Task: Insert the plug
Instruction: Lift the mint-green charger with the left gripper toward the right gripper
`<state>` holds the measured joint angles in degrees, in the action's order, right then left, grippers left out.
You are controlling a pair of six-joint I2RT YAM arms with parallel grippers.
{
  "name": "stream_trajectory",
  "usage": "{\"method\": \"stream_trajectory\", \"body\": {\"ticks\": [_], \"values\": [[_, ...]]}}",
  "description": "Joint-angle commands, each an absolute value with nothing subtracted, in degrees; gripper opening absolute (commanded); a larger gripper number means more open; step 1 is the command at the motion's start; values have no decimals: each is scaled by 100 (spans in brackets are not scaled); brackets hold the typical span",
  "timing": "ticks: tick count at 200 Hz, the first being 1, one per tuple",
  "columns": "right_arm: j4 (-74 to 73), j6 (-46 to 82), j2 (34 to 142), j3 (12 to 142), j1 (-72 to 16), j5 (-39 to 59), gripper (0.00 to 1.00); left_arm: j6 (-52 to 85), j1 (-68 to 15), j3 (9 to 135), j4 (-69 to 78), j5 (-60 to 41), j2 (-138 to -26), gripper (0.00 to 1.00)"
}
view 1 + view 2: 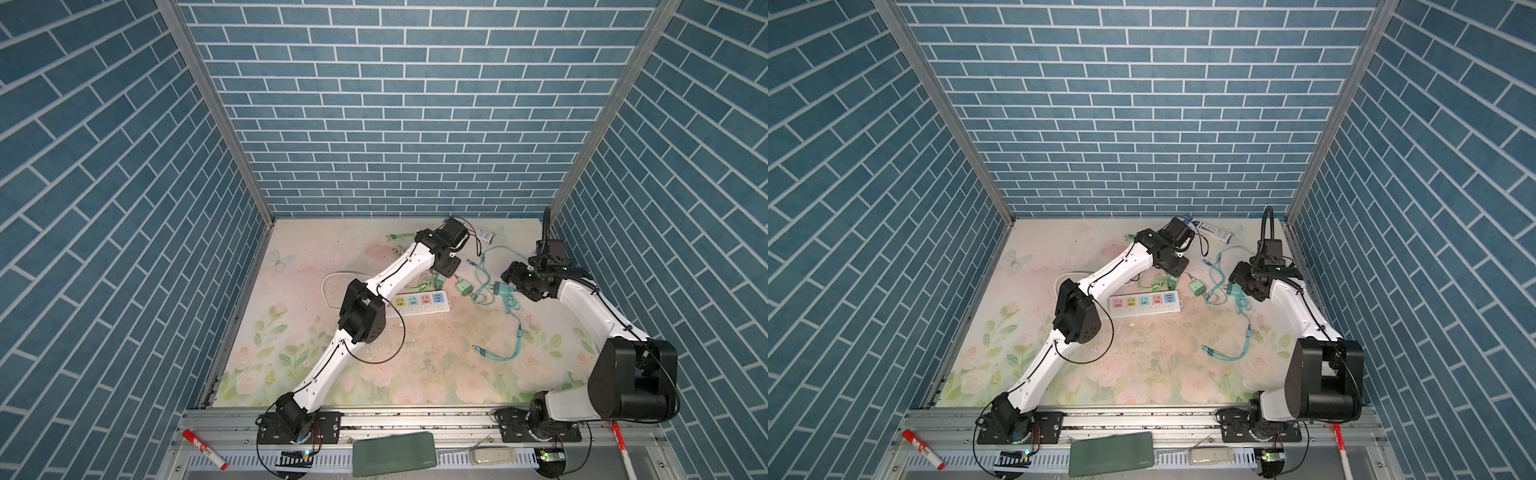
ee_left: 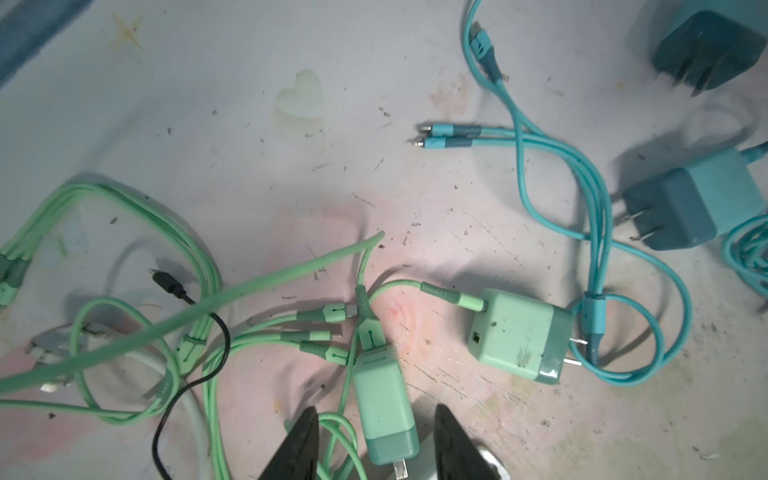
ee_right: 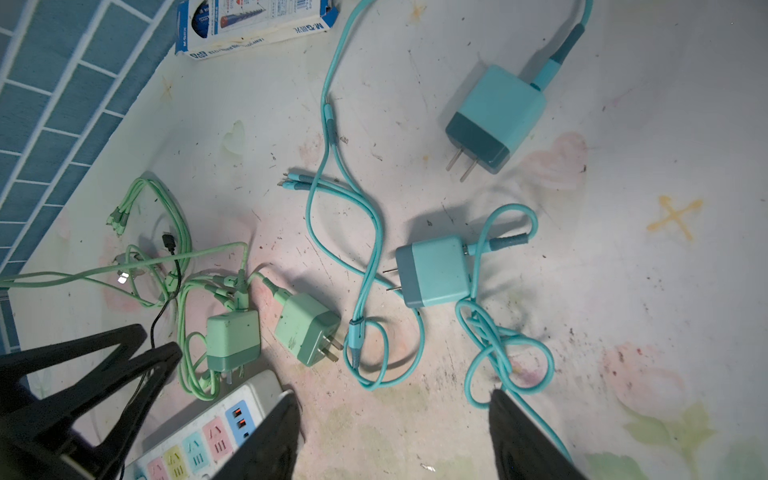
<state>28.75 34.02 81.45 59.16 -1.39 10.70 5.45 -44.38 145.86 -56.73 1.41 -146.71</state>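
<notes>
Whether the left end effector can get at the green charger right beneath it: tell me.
Probably yes. In the left wrist view the green charger lies uncovered between the open fingers of the left end effector. A green cable loops beside one finger and might get pinched too.

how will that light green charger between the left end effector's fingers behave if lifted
The green charger looks like a hard little block: probably rigid and light. Its cable runs into tangled green cables, so lifting would likely drag them. The smooth sides might slip in the left end effector.
</notes>
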Motion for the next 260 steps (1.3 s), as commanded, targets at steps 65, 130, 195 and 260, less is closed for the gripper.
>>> {"method": "stream_trajectory", "body": {"ticks": [65, 130, 195, 260], "values": [[2910, 3227, 7965, 5709, -123, 1144, 72, 923, -4430, 14432, -5782, 54, -14954, 58], [2889, 3190, 7911, 5654, -124, 1189, 72, 993, -4438, 14423, -5722, -40, -15220, 56], [2901, 3182, 7695, 5510, -119, 1129, 72, 1037, -4430, 14370, -5651, -10, -15324, 26], [3080, 3043, 7542, 5572, -124, 1415, 72, 688, -4430, 14423, -5570, 85, -14484, 16]]}}
